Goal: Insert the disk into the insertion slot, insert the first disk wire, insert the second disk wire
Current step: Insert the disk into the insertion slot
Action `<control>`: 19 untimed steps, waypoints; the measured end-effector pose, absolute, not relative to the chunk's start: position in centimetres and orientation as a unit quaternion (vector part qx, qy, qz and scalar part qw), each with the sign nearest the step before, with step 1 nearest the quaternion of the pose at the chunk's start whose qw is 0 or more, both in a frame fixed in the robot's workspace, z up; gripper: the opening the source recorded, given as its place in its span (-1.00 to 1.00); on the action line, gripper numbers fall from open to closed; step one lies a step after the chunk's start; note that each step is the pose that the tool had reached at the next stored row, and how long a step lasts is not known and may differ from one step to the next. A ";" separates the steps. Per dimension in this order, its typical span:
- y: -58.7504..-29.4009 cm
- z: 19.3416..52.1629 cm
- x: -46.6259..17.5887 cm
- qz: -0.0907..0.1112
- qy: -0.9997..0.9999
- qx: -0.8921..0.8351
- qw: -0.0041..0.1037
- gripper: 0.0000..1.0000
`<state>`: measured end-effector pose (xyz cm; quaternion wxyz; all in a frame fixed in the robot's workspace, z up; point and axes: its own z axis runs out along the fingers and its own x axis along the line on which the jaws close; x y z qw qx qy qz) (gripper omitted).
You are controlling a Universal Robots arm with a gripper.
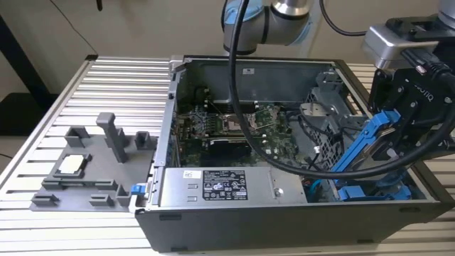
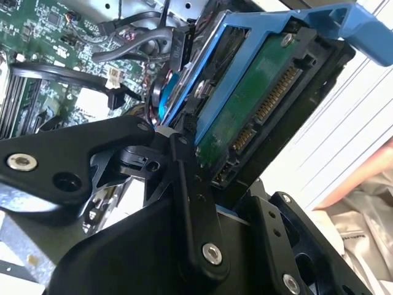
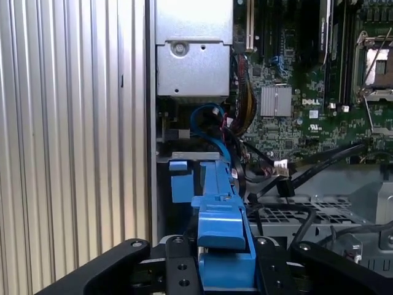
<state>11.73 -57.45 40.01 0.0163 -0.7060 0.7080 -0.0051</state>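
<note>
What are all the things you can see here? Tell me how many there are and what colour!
disk: one, silver in a blue frame, tilted above the case at the exterior view's right
insertion slot: one, grey with blue clips, in the case below the disk
computer case: one, dark grey, open, mid-table
motherboard: one, green, inside the case
power-supply box: one, grey with a label, along the case's near side
cables: several, black, inside the case
fixture tray: one, grey, at the exterior view's left
table: one, ribbed silver, under everything
robot arm: one, silver and light blue, behind the case
gripper: one, black, fingers shut on the disk
</note>
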 end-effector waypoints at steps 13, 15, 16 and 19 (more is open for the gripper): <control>-57.3 37.6 11.7 -0.005 0.708 -0.706 0.016 -0.35; -57.3 37.3 11.7 -0.005 0.708 -0.706 0.016 -0.35; -57.2 37.1 11.7 -0.005 0.708 -0.706 0.016 -0.35; -57.2 36.5 11.7 -0.005 0.708 -0.706 0.016 -0.35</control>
